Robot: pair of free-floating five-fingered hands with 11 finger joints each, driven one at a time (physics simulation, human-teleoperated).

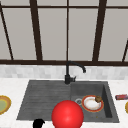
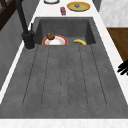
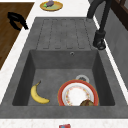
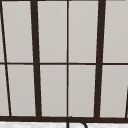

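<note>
Matt grey stone-like sink (image 3: 65,32), glossy ceramic plate (image 3: 78,94), dark wood floor (image 3: 10,32).

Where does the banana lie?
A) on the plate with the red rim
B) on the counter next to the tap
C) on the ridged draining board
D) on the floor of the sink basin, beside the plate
D: in the right side view the banana lies on the bottom of the sink basin, apart from the red-rimmed plate.

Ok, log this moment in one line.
left robot hand: off drainboard front edge | basin: plate with brown food, banana beside it
</note>
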